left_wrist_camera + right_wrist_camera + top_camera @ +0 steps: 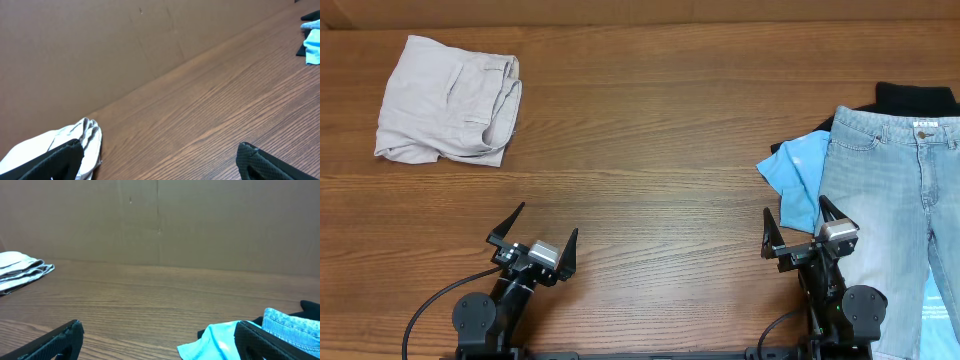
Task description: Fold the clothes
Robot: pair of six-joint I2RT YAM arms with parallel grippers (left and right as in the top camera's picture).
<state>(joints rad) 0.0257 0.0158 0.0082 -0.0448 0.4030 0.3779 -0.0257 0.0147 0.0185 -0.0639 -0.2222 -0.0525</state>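
Faded light-blue denim jeans lie flat at the right edge of the table, over a sky-blue T-shirt and a black garment. Beige shorts lie folded at the far left. My left gripper is open and empty near the front edge, left of centre. My right gripper is open and empty at the front right, its right finger over the denim's left edge. The right wrist view shows the T-shirt and denim by the right finger. The left wrist view shows the beige shorts.
The wooden table has a brown cardboard wall along its far side. Cables trail from both grippers at the front edge.
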